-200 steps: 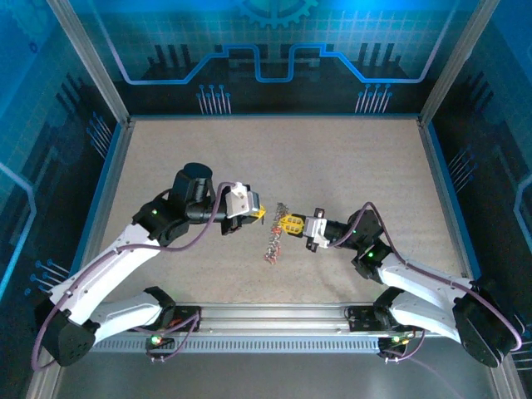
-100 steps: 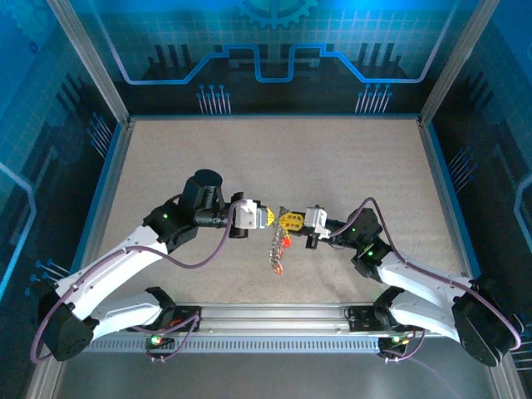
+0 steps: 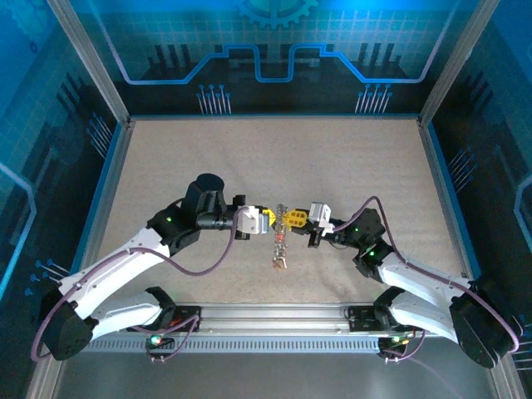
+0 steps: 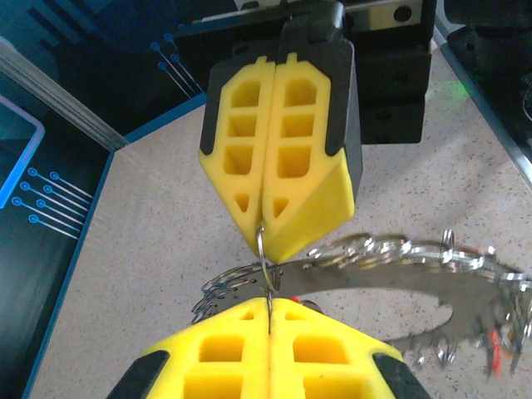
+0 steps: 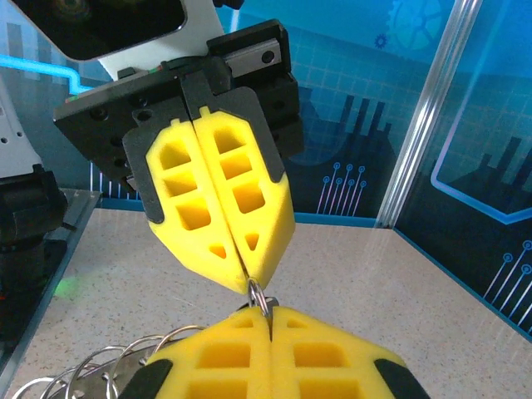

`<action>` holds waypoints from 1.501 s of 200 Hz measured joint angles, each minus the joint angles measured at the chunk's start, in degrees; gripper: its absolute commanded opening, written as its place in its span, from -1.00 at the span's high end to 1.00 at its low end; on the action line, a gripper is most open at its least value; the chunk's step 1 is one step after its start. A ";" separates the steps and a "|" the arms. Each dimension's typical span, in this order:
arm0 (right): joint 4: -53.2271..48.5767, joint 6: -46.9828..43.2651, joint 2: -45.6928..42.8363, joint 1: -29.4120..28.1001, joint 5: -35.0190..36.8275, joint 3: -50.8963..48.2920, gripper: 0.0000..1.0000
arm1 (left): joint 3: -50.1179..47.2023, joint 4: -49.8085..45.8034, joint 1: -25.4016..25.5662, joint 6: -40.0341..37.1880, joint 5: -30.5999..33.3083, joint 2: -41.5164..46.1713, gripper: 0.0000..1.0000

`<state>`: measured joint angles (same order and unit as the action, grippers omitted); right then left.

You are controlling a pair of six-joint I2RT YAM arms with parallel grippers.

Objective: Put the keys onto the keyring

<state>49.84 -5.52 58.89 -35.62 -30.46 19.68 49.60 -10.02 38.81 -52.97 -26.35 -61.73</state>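
Top view: the keys (image 3: 280, 249) dangle between the arms as one tiny blur, too small to count. Left wrist: the left gripper (image 4: 268, 306) is cut off by the bottom edge, the keys spill past the right edge, and the ring (image 4: 260, 246) vanishes into the shut jaws at both ends. Right wrist: the keys run out at the bottom-left corner.

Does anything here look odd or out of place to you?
Nothing looks spilled or broken. The odd sight is in the middle: the left tool and right tool meet tip to tip, both pinched shut on one thin keyring, with the keys hanging from it.
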 measured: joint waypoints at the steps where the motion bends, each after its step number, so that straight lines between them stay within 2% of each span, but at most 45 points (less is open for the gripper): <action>1: 0.00 0.00 -0.02 0.02 0.00 -0.02 1.00 | -0.02 0.00 0.00 0.00 0.00 0.00 1.00; 83: 1.07 0.66 -0.28 0.22 0.44 -0.20 1.00 | -1.25 3.17 0.26 0.94 0.61 0.24 1.00; 88: 1.22 0.68 -0.28 0.26 0.44 -0.20 1.00 | -1.29 3.39 0.26 1.22 0.61 0.24 0.88; 97: 1.44 0.81 -0.35 0.33 0.46 -0.20 1.00 | -1.42 3.98 0.28 1.81 0.61 0.24 0.46; 102: 1.53 0.85 -0.39 0.37 0.48 -0.20 1.00 | -1.44 4.28 0.33 1.92 0.61 0.22 0.32; 117: 2.01 0.87 -0.50 0.46 1.20 -0.20 1.00 | -1.46 4.42 0.48 3.28 0.61 0.20 0.05; 129: 2.27 0.94 -0.59 0.46 1.53 -0.20 1.00 | -1.49 4.70 0.48 4.59 0.68 0.04 0.01; 184: 2.38 1.05 -0.72 0.50 1.73 -0.20 1.00 | -2.95 8.57 0.48 9.90 2.14 -0.26 0.00; 241: 2.38 1.01 -0.72 0.48 1.70 -0.20 1.00 | -3.67 11.98 0.46 15.41 2.34 -0.37 0.24; 300: 2.03 0.13 -0.72 0.37 1.70 -0.20 1.00 | -2.34 10.16 0.46 17.33 1.90 -3.37 0.34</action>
<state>51.88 -5.39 58.17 -35.24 -28.75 19.49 47.27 0.14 39.27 -35.64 -24.45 -65.10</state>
